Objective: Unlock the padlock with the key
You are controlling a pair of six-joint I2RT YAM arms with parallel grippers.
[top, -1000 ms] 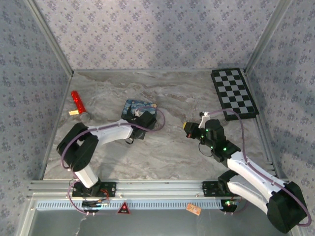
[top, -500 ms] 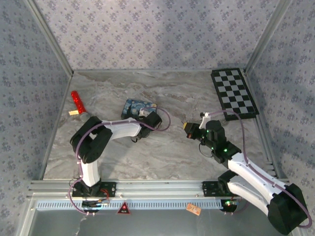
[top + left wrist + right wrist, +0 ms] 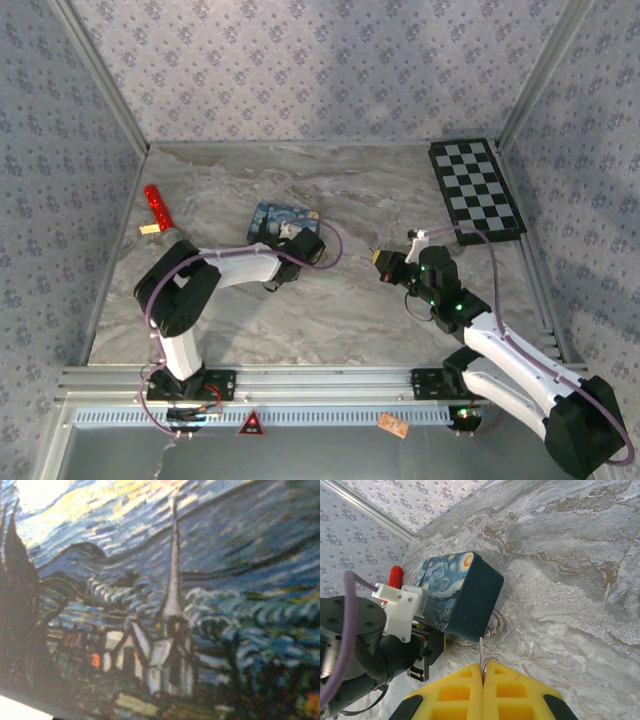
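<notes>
Over a marble table walled in patterned paper, a key is clamped in the right gripper; the left gripper is open, though how far cannot be told.

1. The box lid is blurred at close range and is cut off by every edge of the left wrist view.
2. Of the key, a thin shaft and ring are exposed. The rest is buried between the closed pads of the right gripper, which are cropped below.
3. The jaws of the left gripper, open by an amount that cannot be told, are partly masked by its wrist.
</notes>
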